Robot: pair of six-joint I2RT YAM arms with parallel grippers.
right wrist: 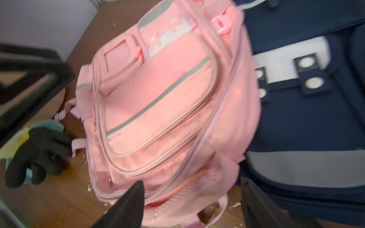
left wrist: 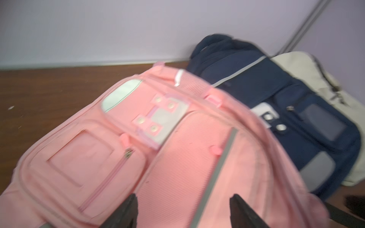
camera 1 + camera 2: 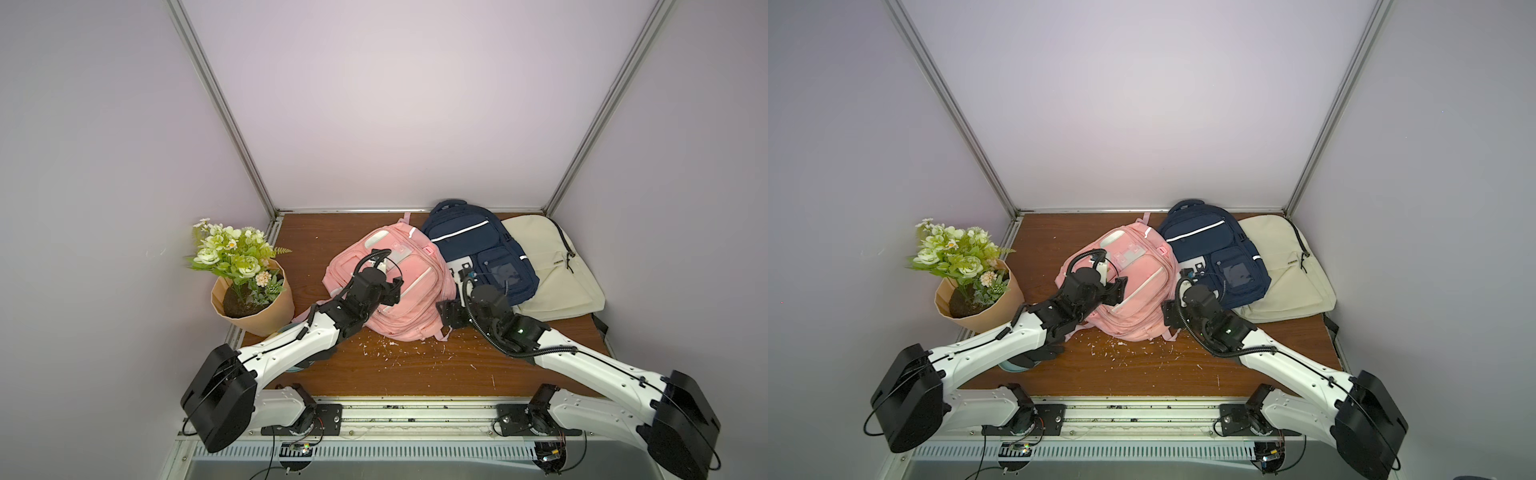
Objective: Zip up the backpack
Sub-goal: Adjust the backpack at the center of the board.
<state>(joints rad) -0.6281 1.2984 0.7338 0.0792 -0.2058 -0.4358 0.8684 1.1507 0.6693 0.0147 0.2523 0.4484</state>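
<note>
The left end effector [image 2: 183, 214] has its fingers [image 2: 123, 211] spread wide. It sits over the front pocket of the pink backpack [image 3: 419, 286], with only the pack's ribbed fabric showing in the gap. The right end effector [image 1: 191, 207] is also spread. The pack's lower corner lies between its fingers [image 1: 128, 205], but whether they touch it cannot be told. In a top view this end effector [image 3: 446, 315] sits just beside the pack's near right edge.

The pink backpack lies face up in the middle of the worktop [image 3: 415, 374]. Its far right side leans on a navy backpack [image 3: 478, 245], which overlaps a cream backpack [image 3: 557, 278] toward the right wall. That side is crowded, with the cream pack running to the worktop's right edge.

On the left, bare wood separates the pink pack from a potted bunch of flowers [image 3: 266, 320] at the left edge. A black glove [image 1: 39, 154] lies near the pack's strap, under the left arm. The near strip of worktop is bare except for scattered white crumbs [image 3: 390, 349].

The surface is dark brown wood. Pale lilac walls close it in on three sides, with metal posts [image 3: 224, 108] in the back corners.
</note>
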